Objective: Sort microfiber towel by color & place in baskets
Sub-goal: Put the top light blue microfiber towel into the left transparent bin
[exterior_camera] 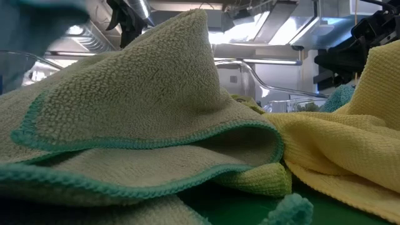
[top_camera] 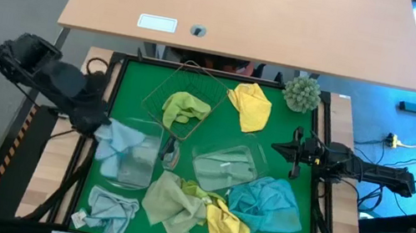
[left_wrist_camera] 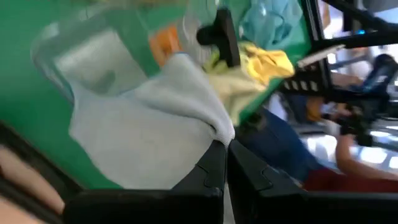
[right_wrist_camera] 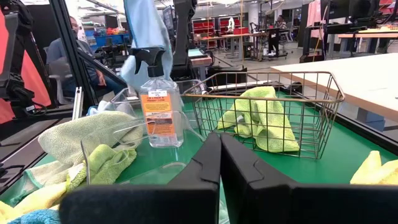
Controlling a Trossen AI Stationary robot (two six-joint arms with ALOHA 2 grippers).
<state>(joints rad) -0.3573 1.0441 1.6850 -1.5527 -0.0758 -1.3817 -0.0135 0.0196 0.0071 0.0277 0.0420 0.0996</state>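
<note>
Although the left gripper (left_wrist_camera: pixel 225 163) is hidden under its own arm from above, its jaws are seen at the wrist pinching a light grey-blue towel (top_camera: pixel 112 141) over the clear tub (top_camera: pixel 134 155) at nine o'clock on the bench (top_camera: pixel 132 91). At three o'clock the right gripper (top_camera: pixel 280 148) waits, jaws pressed together on nothing. A lime towel (top_camera: pixel 185 109) lies in the wire basket (top_camera: pixel 189 75) at twelve. Most of the low view is blocked by an olive towel (exterior_camera: pixel 144 106), and the second clear tub (top_camera: pixel 225 168) is hard to make out.
</note>
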